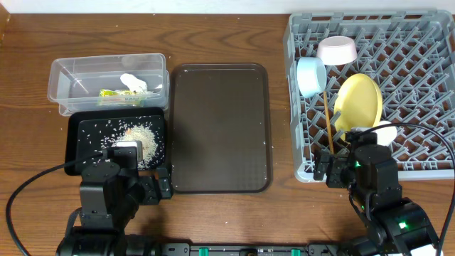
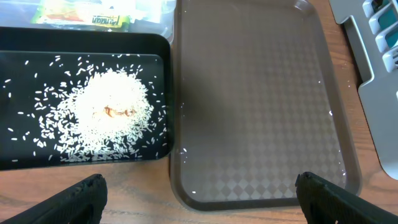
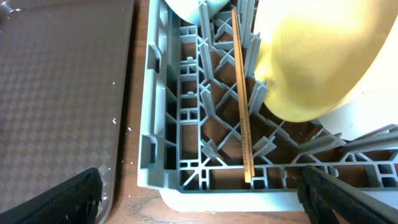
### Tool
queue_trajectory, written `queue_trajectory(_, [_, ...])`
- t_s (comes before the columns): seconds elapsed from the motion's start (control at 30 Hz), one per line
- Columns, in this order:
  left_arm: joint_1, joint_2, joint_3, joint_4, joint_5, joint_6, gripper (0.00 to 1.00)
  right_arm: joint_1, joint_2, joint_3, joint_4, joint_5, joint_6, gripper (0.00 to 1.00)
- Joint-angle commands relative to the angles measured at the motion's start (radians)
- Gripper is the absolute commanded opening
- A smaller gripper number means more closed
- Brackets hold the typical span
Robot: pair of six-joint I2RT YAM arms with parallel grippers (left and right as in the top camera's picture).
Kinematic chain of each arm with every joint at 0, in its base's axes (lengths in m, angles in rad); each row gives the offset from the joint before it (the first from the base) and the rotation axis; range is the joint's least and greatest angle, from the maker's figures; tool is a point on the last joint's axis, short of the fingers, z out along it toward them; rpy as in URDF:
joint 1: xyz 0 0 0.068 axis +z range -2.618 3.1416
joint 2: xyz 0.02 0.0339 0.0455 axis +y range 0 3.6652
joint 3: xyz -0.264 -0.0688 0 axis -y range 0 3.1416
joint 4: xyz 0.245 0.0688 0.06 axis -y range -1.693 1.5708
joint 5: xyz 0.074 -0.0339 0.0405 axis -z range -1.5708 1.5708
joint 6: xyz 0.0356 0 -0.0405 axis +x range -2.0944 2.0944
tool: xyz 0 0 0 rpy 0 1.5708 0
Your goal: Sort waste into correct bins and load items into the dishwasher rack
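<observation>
While right gripper (image 3: 202, 199) hung wide, empty, at near wall of grey pegged plastic dishwasher rack (image 3: 155, 124), thin wooden chopstick (image 3: 242, 106) lay just ahead inside, long axis pointing away; left gripper (image 2: 199, 199), also wide, well apart.

On the table (image 1: 28, 43), the tub (image 1: 64, 75) sits far left and holds the wrapper (image 1: 117, 93) and the tissue (image 1: 133, 82). Touching its near side is the shallow tray (image 1: 79, 139), with rice (image 1: 142, 135) heaped in its right half and scattered around. The serving tray (image 1: 219, 128) lies in the middle, just right of both. The rack (image 1: 426, 85) stands at the right. In its left part, one bowl (image 1: 338, 50) sits farthest, a second bowl (image 1: 311, 76) to its near left, and the plate (image 1: 357, 105) stands on edge nearer. The chopsticks (image 1: 328, 117) run far to near just left of the plate.
</observation>
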Motion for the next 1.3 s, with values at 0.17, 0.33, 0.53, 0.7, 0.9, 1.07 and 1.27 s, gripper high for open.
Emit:
queue_trajectory(0.17, [-0.003, -0.005, -0.003, 0.000, -0.005, 0.010, 0.99, 0.009, -0.072, -0.013, -0.035, 0.023, -0.044, 0.99])
queue_trajectory(0.33, [-0.003, -0.005, -0.003, 0.000, -0.005, 0.010, 1.00, -0.079, -0.181, -0.033, -0.007, 0.017, -0.106, 0.99])
queue_trajectory(0.53, [-0.003, -0.005, -0.003, 0.000, -0.005, 0.010, 1.00, -0.192, -0.362, -0.144, 0.134, -0.009, -0.106, 0.99])
queue_trajectory(0.7, [-0.003, -0.005, -0.003, 0.000, -0.005, 0.010, 1.00, -0.232, -0.552, -0.307, 0.296, -0.009, -0.153, 0.99])
queue_trajectory(0.9, [-0.003, -0.005, -0.003, 0.000, -0.005, 0.010, 1.00, -0.240, -0.694, -0.509, 0.528, -0.006, -0.156, 0.99])
queue_trajectory(1.07, [-0.003, -0.005, -0.003, 0.000, -0.005, 0.010, 1.00, -0.241, -0.692, -0.656, 0.769, -0.006, -0.200, 0.99])
queue_trajectory(1.27, [-0.003, -0.005, -0.003, 0.000, -0.005, 0.010, 1.00, -0.240, -0.690, -0.666, 0.697, -0.013, -0.200, 0.99])
